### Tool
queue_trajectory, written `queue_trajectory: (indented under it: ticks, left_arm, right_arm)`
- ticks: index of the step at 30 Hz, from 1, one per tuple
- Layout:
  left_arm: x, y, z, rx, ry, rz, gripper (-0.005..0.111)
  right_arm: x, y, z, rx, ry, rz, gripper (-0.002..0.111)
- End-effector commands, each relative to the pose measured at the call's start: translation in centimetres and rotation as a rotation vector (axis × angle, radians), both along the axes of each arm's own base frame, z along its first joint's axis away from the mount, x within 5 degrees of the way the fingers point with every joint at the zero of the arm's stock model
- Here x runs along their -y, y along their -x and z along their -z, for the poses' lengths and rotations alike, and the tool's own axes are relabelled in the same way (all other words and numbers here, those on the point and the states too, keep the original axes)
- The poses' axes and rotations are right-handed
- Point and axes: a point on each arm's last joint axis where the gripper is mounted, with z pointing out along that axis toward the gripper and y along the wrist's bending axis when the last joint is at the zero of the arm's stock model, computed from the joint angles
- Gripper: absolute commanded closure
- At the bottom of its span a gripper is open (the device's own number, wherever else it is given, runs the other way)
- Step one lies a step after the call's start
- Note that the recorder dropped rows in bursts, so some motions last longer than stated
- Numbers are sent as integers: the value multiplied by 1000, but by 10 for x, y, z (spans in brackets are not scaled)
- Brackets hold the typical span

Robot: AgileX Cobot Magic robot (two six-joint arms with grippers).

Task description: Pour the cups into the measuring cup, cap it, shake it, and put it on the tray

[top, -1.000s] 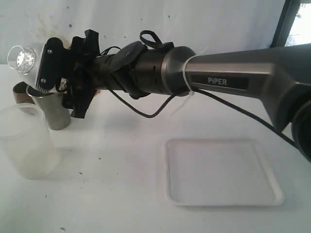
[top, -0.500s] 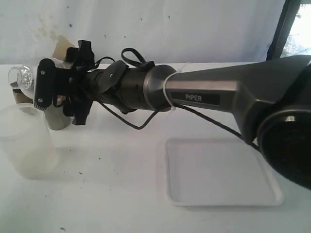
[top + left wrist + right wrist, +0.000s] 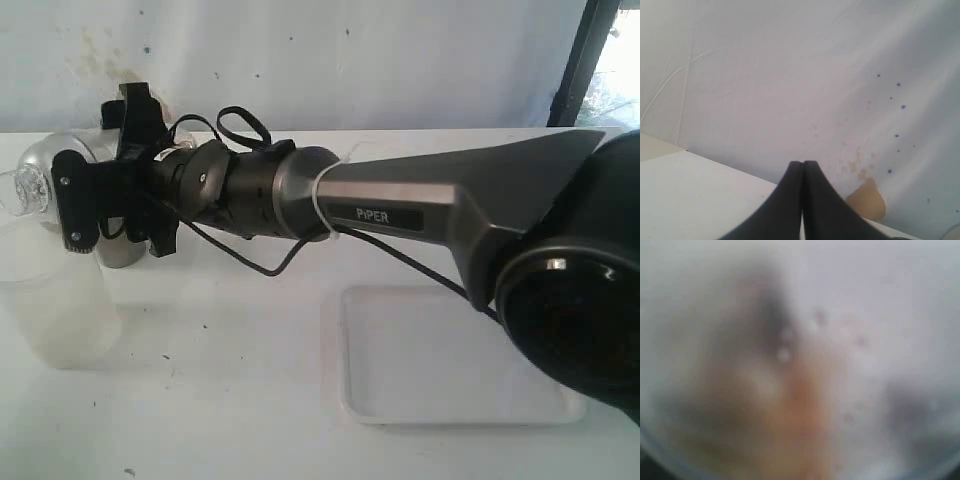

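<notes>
My right gripper [image 3: 58,196] reaches across to the far left and grips the clear measuring cup [image 3: 28,188], held on its side in the air above the frosted plastic cup [image 3: 50,305]. In the right wrist view a blurred clear plastic wall [image 3: 800,360] fills the picture and hides the jaws. The steel tumbler [image 3: 120,250] stands behind the gripper, partly covered. I can see the wooden cup in the left wrist view. The white tray [image 3: 460,410] lies at the front right with nothing in it. My left gripper [image 3: 802,163] is shut on nothing and faces the back wall.
The right arm's dark forearm [image 3: 400,205] stretches over the table from right to left, with a cable looping under it. A stained white backdrop [image 3: 790,75] closes the far side. A dark window frame [image 3: 585,60] stands at the back right.
The right arm has swung left and lower with the measuring cup, carrying it further over the frosted cup. The left gripper stays shut.
</notes>
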Motion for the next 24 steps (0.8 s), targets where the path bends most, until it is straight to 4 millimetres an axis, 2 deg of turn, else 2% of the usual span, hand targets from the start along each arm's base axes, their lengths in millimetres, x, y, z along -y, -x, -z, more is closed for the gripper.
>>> queue_trajectory:
  ticks: [1, 7, 12, 24]
  left_arm:
    - [0, 0, 2, -10, 6, 5, 107]
    - [0, 0, 2, -16, 10, 9, 107]
    - [1, 0, 3, -19, 10, 13, 107]
    - [2, -1, 3, -26, 10, 23, 107]
  right_arm:
    - [0, -1, -26, 177, -31, 47, 108]
    - [-1, -2, -27, 248, 1, 31, 108]
    - [-4, -9, -16, 319, 1, 67, 108]
    - [-13, -11, -22, 499, 58, -1, 108]
